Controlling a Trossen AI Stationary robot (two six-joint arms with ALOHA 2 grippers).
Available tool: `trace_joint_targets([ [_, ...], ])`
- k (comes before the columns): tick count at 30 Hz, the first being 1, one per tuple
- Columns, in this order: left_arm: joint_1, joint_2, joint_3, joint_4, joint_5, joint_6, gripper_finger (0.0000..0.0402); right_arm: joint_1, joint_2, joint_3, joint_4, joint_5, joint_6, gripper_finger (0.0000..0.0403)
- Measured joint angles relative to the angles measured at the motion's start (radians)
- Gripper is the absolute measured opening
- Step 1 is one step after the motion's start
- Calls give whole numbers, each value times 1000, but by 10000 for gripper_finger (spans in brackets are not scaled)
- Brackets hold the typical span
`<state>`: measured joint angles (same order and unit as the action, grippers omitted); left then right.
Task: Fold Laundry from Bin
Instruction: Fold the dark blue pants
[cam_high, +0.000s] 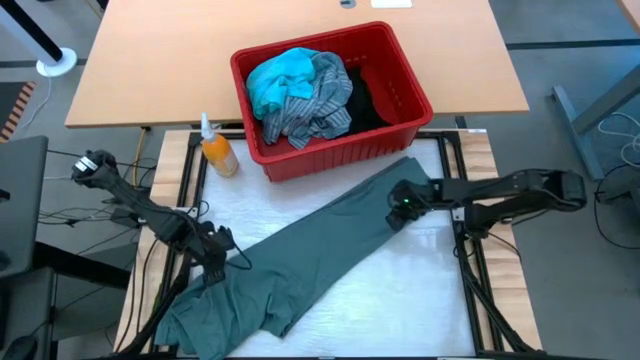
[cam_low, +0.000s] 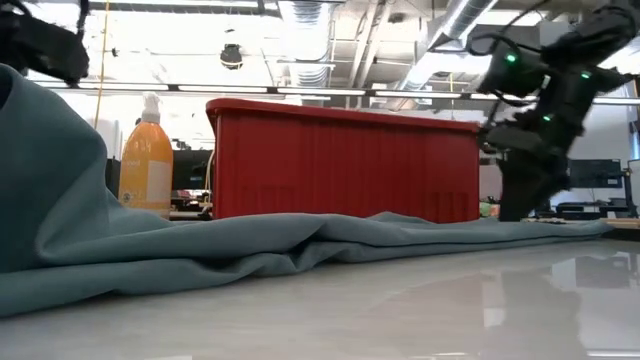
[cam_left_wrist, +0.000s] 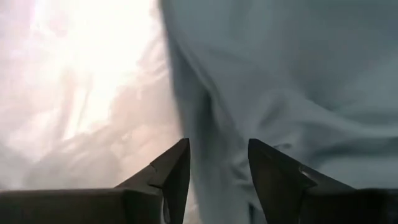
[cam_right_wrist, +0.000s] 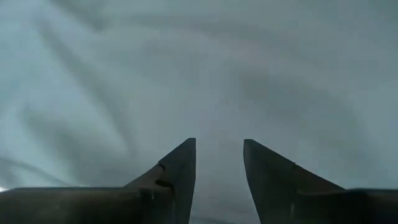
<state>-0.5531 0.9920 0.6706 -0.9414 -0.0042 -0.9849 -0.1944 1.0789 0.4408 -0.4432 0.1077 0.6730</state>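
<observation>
Both jaws parted over grey-green garment (cam_high: 320, 255)

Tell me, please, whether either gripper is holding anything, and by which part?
Nothing is held: both the left gripper and right gripper are open just above the grey-green garment.

Lighting even and bright overhead; soft shadows only under the bin (cam_high: 330, 95) and arms. Low view: ceiling strip lights blown out, table (cam_low: 420, 300) glossy with mirror reflections, near garment (cam_low: 60, 200) out of focus, right arm blurred. Left wrist view: strong glare washes out the table beside the cloth (cam_left_wrist: 298, 81). Right wrist view: dim, soft, low contrast.
</observation>
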Motion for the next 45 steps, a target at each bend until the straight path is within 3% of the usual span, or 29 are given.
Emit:
trace_joint_targets([
  [6, 92, 0, 61, -82, -33, 99, 151, -36, -38, -84, 21, 60, 66, 148],
  [12, 206, 63, 62, 277, -96, 223, 151, -93, -52, -61, 13, 80, 90, 138],
  [18, 308, 239, 60, 496, -52, 307, 151, -204, -88, 8, -55, 157, 75, 137],
  [26, 344, 407, 60, 737, 66, 346, 151, -451, -79, 35, -149, 140, -39, 196],
  [33, 344, 450, 60, 779, 77, 321, 151, -626, -50, 35, -107, 135, -174, 265],
  [40, 344, 450, 60, 779, 85, 295, 151, -700, 114, 35, 14, 24, -461, 270],
  [45, 344, 450, 59, 777, 99, 267, 151, -662, 163, 52, 2, 86, -473, 270],
])
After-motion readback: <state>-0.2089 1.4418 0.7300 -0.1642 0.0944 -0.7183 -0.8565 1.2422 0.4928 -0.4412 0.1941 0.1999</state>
